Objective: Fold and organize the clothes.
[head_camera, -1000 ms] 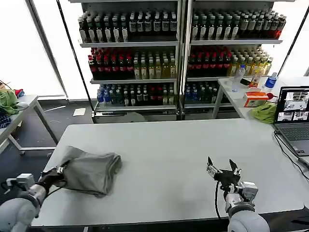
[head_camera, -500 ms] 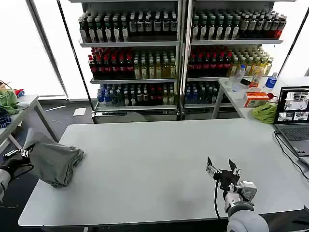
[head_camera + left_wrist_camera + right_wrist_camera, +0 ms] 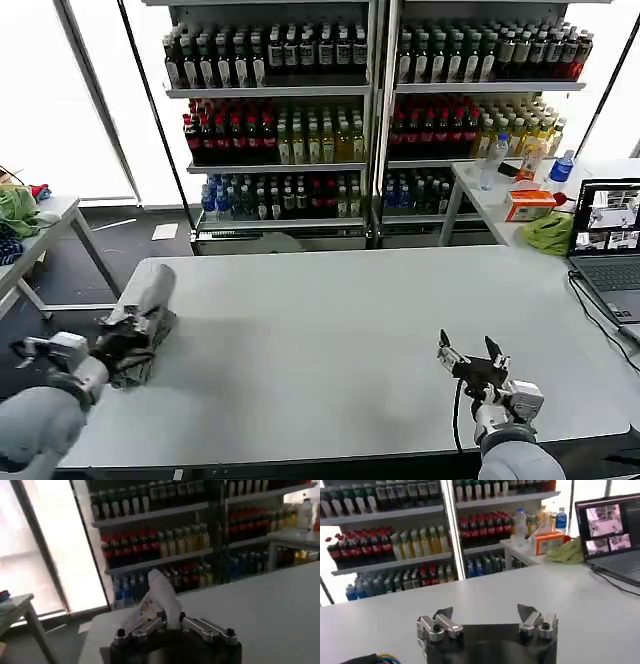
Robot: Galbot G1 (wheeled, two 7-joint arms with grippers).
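Left claw (image 3: 128, 338) is pinching the folded grey T-shirt (image 3: 143, 310) at the worktop's (image 3: 340, 340) left edge; it is bringing the bundle back onto the surface, narrower now; right claw (image 3: 478, 361) is waiting spread.

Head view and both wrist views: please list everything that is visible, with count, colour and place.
T-shirt: one, grey, folded, at the table's left end, held by the left gripper.
Table: one, white, in front of the robot.
Shelves: two racks of many bottles, behind the table.
Laptop: one, open, at the table's right edge.
Green cloth: one, on the side table beside the laptop.
Left gripper: shut on the T-shirt.
Right gripper: open, over the table's near right part.
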